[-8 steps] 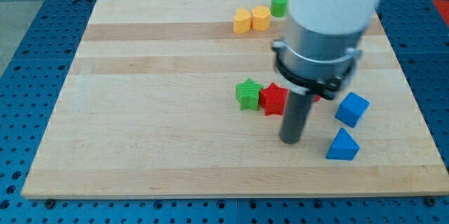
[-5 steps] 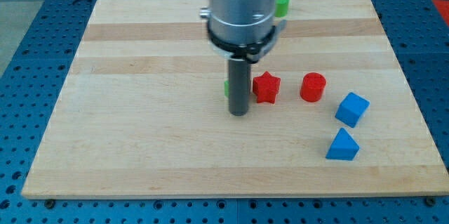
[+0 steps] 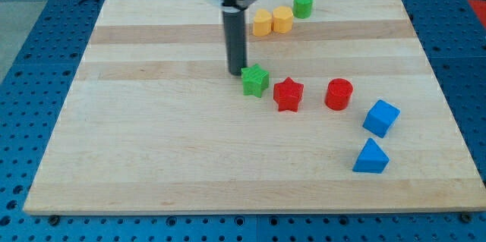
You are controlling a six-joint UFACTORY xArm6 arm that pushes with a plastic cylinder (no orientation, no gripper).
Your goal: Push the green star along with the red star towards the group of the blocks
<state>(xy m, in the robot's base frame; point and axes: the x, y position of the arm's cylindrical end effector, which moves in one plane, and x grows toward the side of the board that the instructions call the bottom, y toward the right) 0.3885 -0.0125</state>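
The green star [image 3: 255, 80] lies near the middle of the wooden board [image 3: 152, 136]. The red star [image 3: 288, 94] lies just to its lower right, close to it or barely touching. My tip [image 3: 235, 72] rests on the board at the green star's upper left, close against it. A red cylinder [image 3: 339, 94] stands to the right of the red star. A blue cube [image 3: 380, 117] and a blue triangular block [image 3: 370, 157] lie further to the lower right.
Two yellow blocks [image 3: 263, 23] [image 3: 282, 20] and a green cylinder [image 3: 303, 4] sit together near the board's top edge, above my tip. The board lies on a blue perforated table [image 3: 30, 60].
My tip has moved from the lower right of the stars, across to their left, then up to the green star's upper left. The green star now shows a little higher and left.
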